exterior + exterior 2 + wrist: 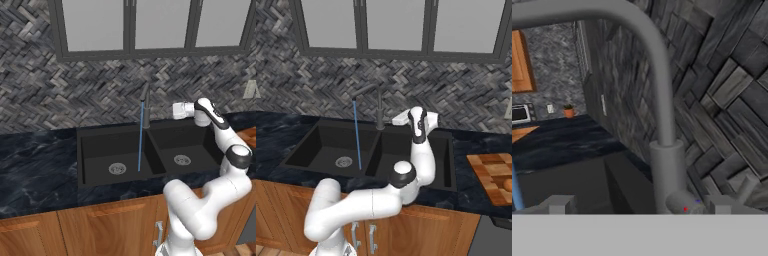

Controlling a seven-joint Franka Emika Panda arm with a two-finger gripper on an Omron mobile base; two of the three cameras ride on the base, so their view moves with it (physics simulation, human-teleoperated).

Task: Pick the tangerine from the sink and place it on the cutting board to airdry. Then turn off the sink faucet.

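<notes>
The dark grey gooseneck sink faucet [145, 102] [379, 107] [662, 120] stands behind the divider of the black double sink [100, 145] [311, 150]. A thin blue stream [140, 142] [357, 135] falls into the left basin. My gripper [174, 111] [394, 121] [639, 205] is open, level with the faucet's stem and just to its right, and the fingertips [559, 204] flank the faucet base. The small side handle [745, 189] is by the right fingertip. The tangerine [508, 185] lies on the cutting board [491, 172] [248, 136] at the far right.
Each basin holds a round silver drain [117, 168] [344, 161]. Dark marble counter [35, 160] [471, 145] runs on both sides of the sink. A herringbone stone wall [50, 95] and window frames rise close behind the faucet. Wooden cabinets [100, 225] sit below.
</notes>
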